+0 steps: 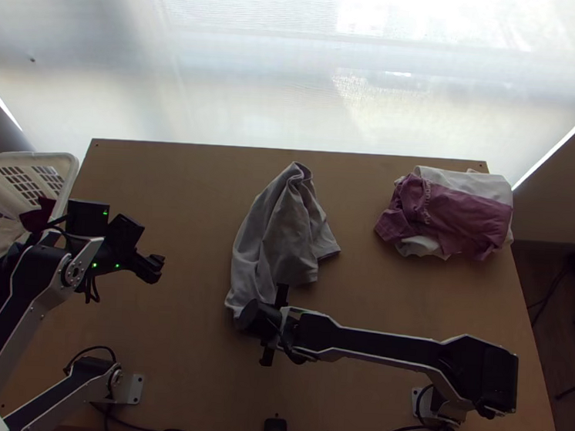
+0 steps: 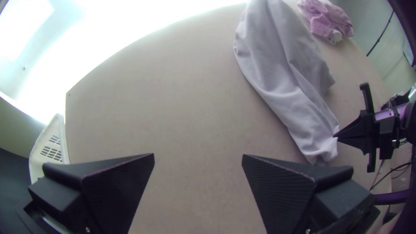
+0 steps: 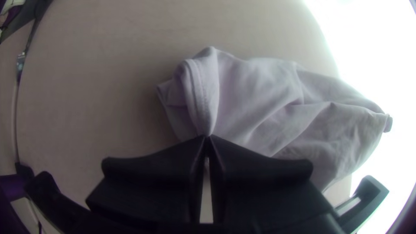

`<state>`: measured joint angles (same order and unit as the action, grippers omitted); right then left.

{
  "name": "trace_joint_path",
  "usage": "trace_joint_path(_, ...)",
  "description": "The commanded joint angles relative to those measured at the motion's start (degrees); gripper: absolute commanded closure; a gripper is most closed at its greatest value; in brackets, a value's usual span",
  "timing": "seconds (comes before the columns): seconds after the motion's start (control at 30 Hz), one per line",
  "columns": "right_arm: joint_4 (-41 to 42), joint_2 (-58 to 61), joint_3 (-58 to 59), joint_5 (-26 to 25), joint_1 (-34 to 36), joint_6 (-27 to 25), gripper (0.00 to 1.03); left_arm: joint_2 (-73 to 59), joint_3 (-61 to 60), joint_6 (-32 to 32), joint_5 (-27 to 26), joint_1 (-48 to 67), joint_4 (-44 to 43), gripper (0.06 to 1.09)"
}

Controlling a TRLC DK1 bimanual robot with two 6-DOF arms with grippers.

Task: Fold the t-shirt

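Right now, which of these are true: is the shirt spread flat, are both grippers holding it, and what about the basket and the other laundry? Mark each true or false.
1. The t-shirt is spread flat. False: it lies bunched, with folds.
2. The right gripper is shut on the t-shirt. True.
3. The left gripper holds it too. False: it is open, away from the cloth.
4. The basket and the pink-and-white laundry are on opposite sides. True.

The t-shirt [image 1: 283,234] was of plain light grey colour. The table [image 1: 187,210] was light brown. In the clothes pile, one cloth [image 1: 469,217] was pinkish purple, and another cloth [image 1: 455,178] was white. The basket [image 1: 70,167] was white, with a grid pattern. The left claw [image 1: 155,269] and the right claw [image 1: 245,315] were black.
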<state>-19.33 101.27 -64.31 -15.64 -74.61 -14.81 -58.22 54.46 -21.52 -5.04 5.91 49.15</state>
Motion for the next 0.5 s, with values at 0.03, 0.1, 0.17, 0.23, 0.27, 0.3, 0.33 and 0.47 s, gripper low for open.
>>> trace_joint_path(0.03,1.1,0.2,1.3,0.3,0.1,-0.7,1.00,0.8,-0.8,-1.6,0.0,-1.7,-0.2,0.10)
trace_joint_path(0.1,0.8,-1.5,0.9,0.3,0.3,-1.2,1.00,1.1,-0.8,-1.9,0.0,-2.1,-0.2,0.10)
trace_joint_path(0.17,0.4,-4.9,0.2,0.3,1.0,-1.9,1.00,1.5,-0.8,-1.9,0.0,-2.2,-0.2,0.10)
trace_joint_path(0.23,-1.4,-8.5,-1.0,0.3,1.7,-2.5,1.00,1.7,-0.8,-1.9,0.0,-2.2,-0.2,0.10)
trace_joint_path(0.27,-3.0,-10.0,-1.9,0.3,2.2,-2.5,1.00,1.8,-1.1,-1.9,0.0,-2.0,-0.2,0.10)
trace_joint_path(0.3,-5.0,-11.8,-2.8,0.3,2.7,-2.5,1.00,1.8,-1.3,-1.9,-0.1,-1.7,-0.2,0.10)
trace_joint_path(0.33,-6.8,-13.4,-3.9,0.3,3.2,-2.4,1.00,1.8,-1.5,-1.8,-0.1,-1.1,-0.2,0.10)
trace_joint_path(0.47,-14.4,-18.7,-9.2,0.3,4.6,-2.3,1.00,1.4,-1.5,-0.4,0.0,1.6,-0.4,0.10)
